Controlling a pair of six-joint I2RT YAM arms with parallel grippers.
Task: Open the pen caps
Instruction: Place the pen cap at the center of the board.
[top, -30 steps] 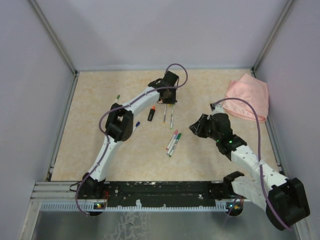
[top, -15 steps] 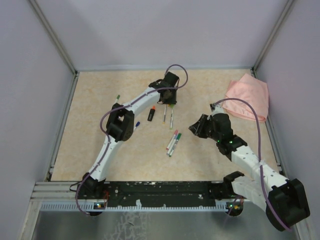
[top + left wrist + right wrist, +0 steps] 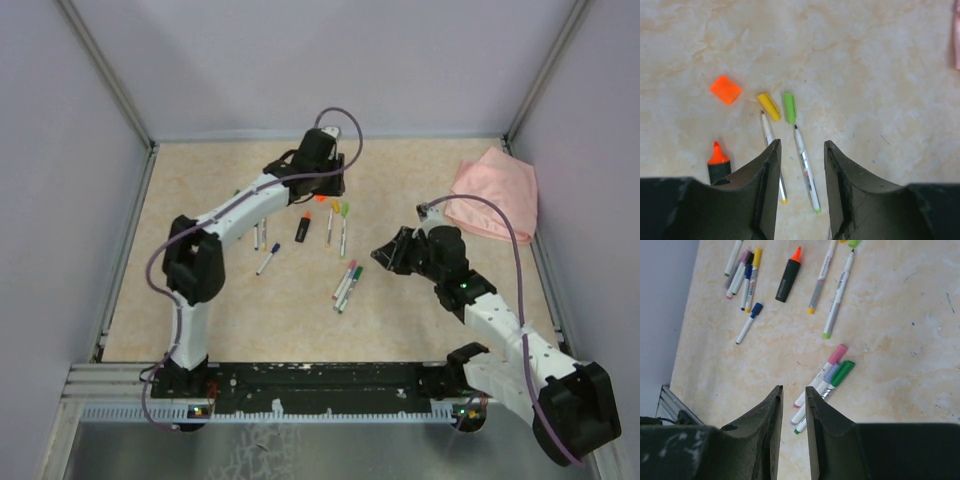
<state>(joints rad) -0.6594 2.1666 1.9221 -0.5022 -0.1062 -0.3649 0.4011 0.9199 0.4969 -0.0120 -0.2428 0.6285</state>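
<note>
Pen caps (image 3: 789,107): sm. smooth rounded plastic tubes.

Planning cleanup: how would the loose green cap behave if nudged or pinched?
The green cap is a short round tube lying on its side on the smooth table, so a nudge would probably roll it. It looks tiny and probably light, so it may squirt from a pinch.

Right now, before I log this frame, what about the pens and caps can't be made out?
- Top view: the pens beside the left arm are too small to read cap colours, and the arm crosses some.
- Left wrist view: the orange highlighter is mostly hidden behind the left pincer.
- Right wrist view: the green cap is cut off by the top edge.
</note>
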